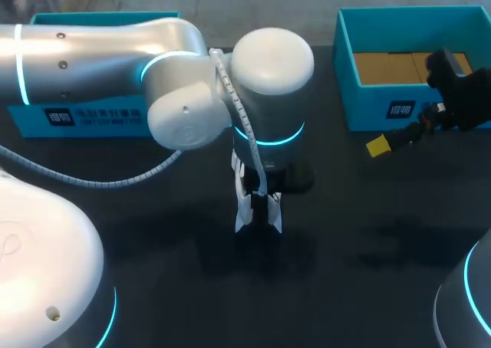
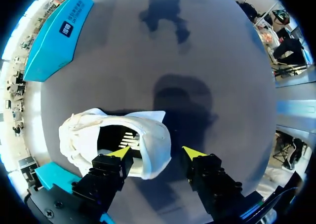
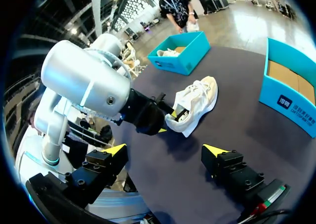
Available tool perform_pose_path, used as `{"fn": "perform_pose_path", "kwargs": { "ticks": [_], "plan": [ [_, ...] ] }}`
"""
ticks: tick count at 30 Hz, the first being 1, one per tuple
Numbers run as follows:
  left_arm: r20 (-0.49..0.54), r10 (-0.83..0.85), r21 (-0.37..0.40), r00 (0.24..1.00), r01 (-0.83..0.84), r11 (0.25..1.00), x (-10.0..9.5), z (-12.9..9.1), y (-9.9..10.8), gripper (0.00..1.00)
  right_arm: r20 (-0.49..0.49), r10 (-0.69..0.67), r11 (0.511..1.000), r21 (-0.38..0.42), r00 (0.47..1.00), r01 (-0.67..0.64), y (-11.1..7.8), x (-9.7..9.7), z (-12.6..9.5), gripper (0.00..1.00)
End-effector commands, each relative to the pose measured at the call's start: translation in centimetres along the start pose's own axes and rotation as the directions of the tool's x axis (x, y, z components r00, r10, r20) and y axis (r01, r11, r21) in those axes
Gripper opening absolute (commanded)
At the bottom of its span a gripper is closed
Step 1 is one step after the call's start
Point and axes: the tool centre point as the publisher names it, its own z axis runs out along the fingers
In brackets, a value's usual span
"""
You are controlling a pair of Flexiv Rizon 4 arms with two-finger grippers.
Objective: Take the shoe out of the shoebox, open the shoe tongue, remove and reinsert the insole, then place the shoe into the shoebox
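Table: dark, and it carries both boxes and the shoe.
Left arm: it comes in from our left and reaches to the middle of the table. Its wrist points straight down over the shoe.
Right box: teal and open-topped, it stands at the far right of the table, with a brown cardboard floor showing inside.
Left box: teal, at the far left. Our left arm hides most of it, and in the right wrist view we see something pale lying in it.
Shoe: white, it lies on the table between the two boxes and outside both, with its opening turned up toward our left wrist.
Left gripper: its fingers are spread at the shoe's heel end. One yellow tip is in the opening and the other is outside the heel wall, with a gap visible beside it, so it does not clamp the shoe.
Right gripper: it hangs above bare table just in front of the right box, well apart from the shoe. Its fingers are wide apart with nothing between them.
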Motion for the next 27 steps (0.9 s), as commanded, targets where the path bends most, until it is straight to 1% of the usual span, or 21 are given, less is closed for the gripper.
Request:
{"fn": "perform_pose_path", "kwargs": {
  "ticks": [1, 5, 9, 11, 15, 16, 18, 19, 22, 27],
  "plan": [
    [-0.016, 0.000, 0.004, 1.000, 0.000, 1.000, -0.3, 1.7, -0.3, 0.62, 0.002, 0.002, 1.000, 0.002, 1.000, -0.002, 0.1, 0.0, 0.1, 1.00],
    [-0.026, 0.000, -0.005, 1.000, 0.000, 1.000, -0.2, 2.4, -0.1, 0.63, 0.002, 0.002, 1.000, 0.002, 1.000, -0.002, 0.1, 0.0, 0.1, 1.00],
    [-0.042, 0.001, -0.001, 0.999, -0.002, 1.000, -0.2, 3.1, 0.0, 0.62, 0.002, 0.002, 1.000, 0.002, 1.000, -0.002, 0.1, 0.0, 0.1, 1.00],
    [-0.051, -0.001, 0.003, 0.999, 0.001, 1.000, -0.1, 3.3, 0.2, 0.64, 0.002, 0.002, 1.000, 0.002, 1.000, -0.002, 0.1, 0.0, 0.1, 1.00],
    [-0.078, -0.001, 0.007, 0.997, 0.001, 1.000, 0.1, 3.8, 0.3, 0.63, 0.002, 0.002, 1.000, 0.002, 1.000, -0.002, 0.1, 0.0, 0.1, 1.00],
    [-0.079, 0.000, 0.010, 0.997, 0.001, 1.000, 0.1, 3.8, 0.4, 0.62, 0.002, 0.002, 1.000, 0.002, 1.000, -0.002, 0.1, 0.0, 0.1, 1.00],
    [-0.076, -0.002, 0.011, 0.997, 0.002, 1.000, 0.2, 3.6, 0.6, 0.65, 0.002, 0.002, 1.000, 0.002, 1.000, -0.002, 0.1, 0.0, 0.1, 1.00],
    [-0.076, 0.000, 0.013, 0.997, 0.001, 1.000, 0.2, 3.4, 0.6, 0.65, 0.002, 0.002, 1.000, 0.002, 1.000, -0.002, 0.1, 0.0, 0.1, 1.00],
    [-0.080, 0.005, 0.017, 0.997, -0.004, 1.000, 0.4, 3.3, 0.5, 0.64, 0.002, 0.002, 1.000, 0.002, 1.000, -0.002, 0.1, 0.0, 0.1, 1.00],
    [-0.107, 0.009, 0.024, 0.994, -0.007, 1.000, 0.7, 4.3, 0.4, 0.61, 0.002, 0.002, 1.000, 0.002, 1.000, -0.002, 0.1, 0.0, 0.1, 1.00]
  ]
}}
